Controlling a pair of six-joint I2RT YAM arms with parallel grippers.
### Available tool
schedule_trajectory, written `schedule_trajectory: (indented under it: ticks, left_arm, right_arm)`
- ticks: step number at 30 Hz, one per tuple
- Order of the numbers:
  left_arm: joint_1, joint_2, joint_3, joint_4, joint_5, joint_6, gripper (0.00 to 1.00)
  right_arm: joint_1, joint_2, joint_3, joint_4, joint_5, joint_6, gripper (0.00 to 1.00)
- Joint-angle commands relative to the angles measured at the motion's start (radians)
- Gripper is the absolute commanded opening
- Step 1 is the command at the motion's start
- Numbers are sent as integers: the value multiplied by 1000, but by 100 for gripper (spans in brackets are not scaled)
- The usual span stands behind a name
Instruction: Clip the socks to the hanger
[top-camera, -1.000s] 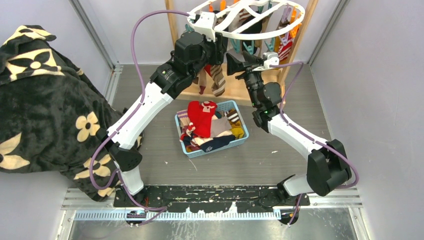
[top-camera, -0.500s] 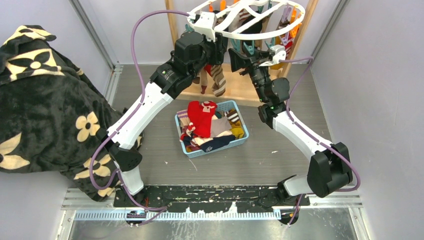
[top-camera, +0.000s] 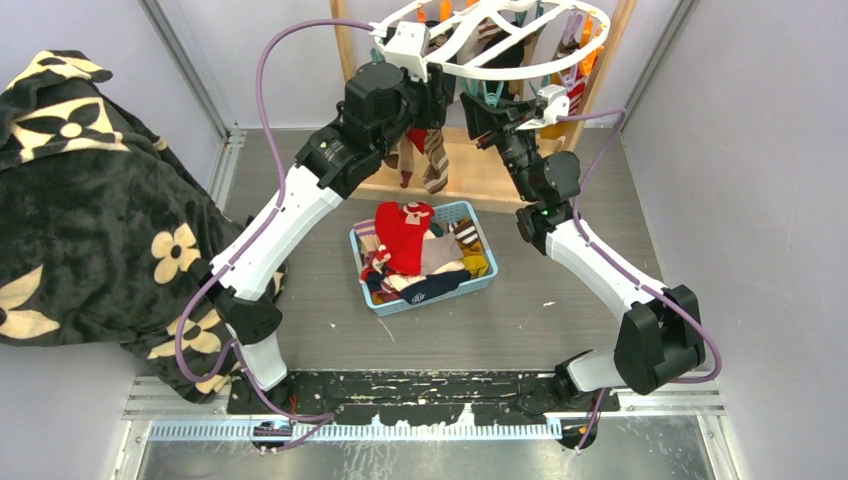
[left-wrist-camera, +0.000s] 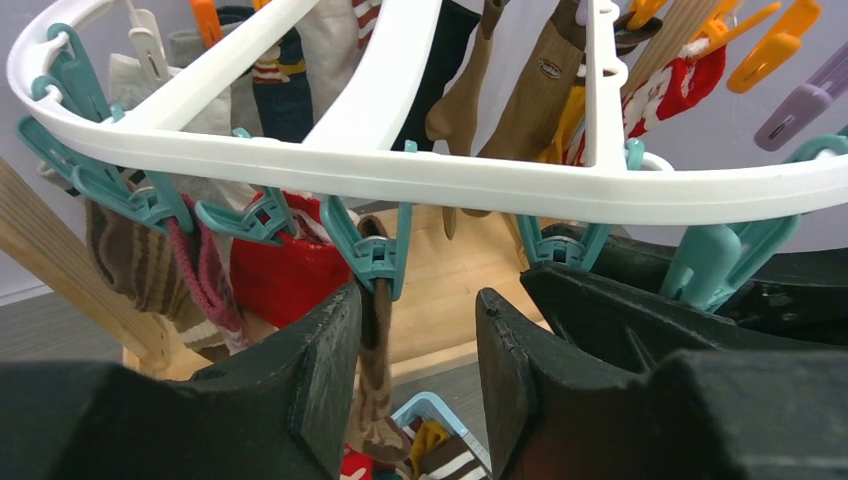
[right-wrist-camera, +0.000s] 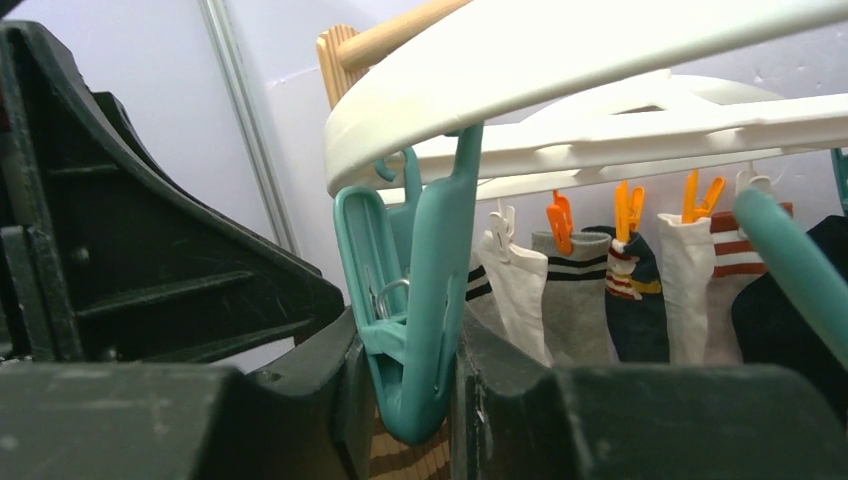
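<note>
The white oval hanger (top-camera: 470, 68) hangs at the back, with teal and orange clips and several socks clipped on. In the left wrist view its rim (left-wrist-camera: 400, 175) runs across above my left gripper (left-wrist-camera: 420, 330), which is open. A brown-and-tan striped sock (left-wrist-camera: 378, 370) hangs from a teal clip (left-wrist-camera: 372, 258) against the inner face of the left finger (left-wrist-camera: 310, 370). My right gripper (right-wrist-camera: 410, 375) is shut on another teal clip (right-wrist-camera: 425, 290) under the rim. More socks (top-camera: 405, 235) lie in the blue basket (top-camera: 487, 272).
The wooden stand (top-camera: 470, 178) carries the hanger, its base behind the basket. A big black floral blanket (top-camera: 90, 200) fills the left side. Both arms reach up close together under the hanger's near rim. Grey walls close in both sides.
My right gripper has risen toward the hanger's near rim and now clamps a teal clip. My left gripper has shifted slightly up under the rim.
</note>
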Motion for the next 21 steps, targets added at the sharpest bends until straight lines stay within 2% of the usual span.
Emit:
schedule_trajectory:
  ticks: [1,5,10,14,21]
  left_arm:
    - [8,-64,31,30,12,-29,48]
    - [8,-52,83,-12,27,-89,66]
    - [7,-24,155,-68,161,-204,77]
    - [7,-5,193,-78,226,-254,77]
    - [7,18,203,-87,242,-291,66]
  right_arm:
    - [-4,-11,52,32,-24,5,28]
    - [-4,-7,56,42,-42,41,25]
    - [-4,0,57,68,-51,88,24]
    - [-1,3,66,71,-57,111,23]
    - [6,15,86,73,-69,140,23]
